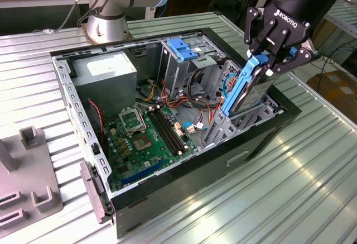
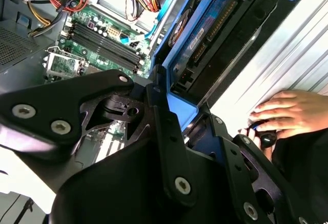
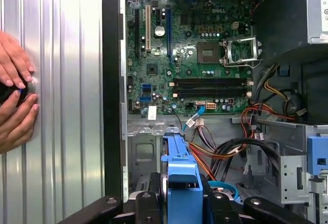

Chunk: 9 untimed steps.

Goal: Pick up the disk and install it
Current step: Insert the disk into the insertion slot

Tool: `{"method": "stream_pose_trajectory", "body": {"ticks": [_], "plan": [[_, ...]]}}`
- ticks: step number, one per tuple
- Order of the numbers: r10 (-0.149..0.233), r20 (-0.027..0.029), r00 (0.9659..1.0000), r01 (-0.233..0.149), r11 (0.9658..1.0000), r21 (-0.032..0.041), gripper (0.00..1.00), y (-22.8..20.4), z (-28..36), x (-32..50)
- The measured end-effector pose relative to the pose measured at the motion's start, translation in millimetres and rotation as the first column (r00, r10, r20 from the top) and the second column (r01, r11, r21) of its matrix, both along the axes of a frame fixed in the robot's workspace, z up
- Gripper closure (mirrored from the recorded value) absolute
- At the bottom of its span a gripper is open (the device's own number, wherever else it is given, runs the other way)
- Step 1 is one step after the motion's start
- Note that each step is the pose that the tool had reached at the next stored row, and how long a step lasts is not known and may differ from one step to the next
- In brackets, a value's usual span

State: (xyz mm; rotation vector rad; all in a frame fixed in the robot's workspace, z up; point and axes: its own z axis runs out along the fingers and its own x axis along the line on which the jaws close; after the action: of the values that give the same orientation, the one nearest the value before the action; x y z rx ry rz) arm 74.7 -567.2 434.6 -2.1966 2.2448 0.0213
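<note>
My gripper (image 1: 276, 60) is shut on the disk (image 1: 251, 90), a silver-grey drive in a blue plastic carrier. It grips the carrier's top end. The disk hangs tilted, its lower end down inside the open computer case (image 1: 268, 138), at the drive bay on the exterior view's right. In the second wrist view the disk (image 2: 205, 34) shows its circuit-board side beyond the black fingers (image 2: 164, 126). The first wrist view looks down along the blue carrier (image 3: 180, 178) between the fingers (image 3: 146, 203).
The case holds a green motherboard (image 1: 148, 138), a grey power-supply box (image 1: 106, 68), an upright metal cage with a blue top (image 1: 187, 48) and loose cables (image 3: 225, 149). A person's hands (image 3: 15, 96) rest on the ribbed table beside the case. A grey fixture (image 1: 28, 182) stands at the exterior view's left.
</note>
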Motion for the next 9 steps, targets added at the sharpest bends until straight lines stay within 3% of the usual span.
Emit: {"method": "stream_pose_trajectory", "body": {"ticks": [9], "plan": [[0.000,0.0000,1.0000,0.000,1.0000,-0.0001,0.63,0.0,-15.7,0.0]]}}
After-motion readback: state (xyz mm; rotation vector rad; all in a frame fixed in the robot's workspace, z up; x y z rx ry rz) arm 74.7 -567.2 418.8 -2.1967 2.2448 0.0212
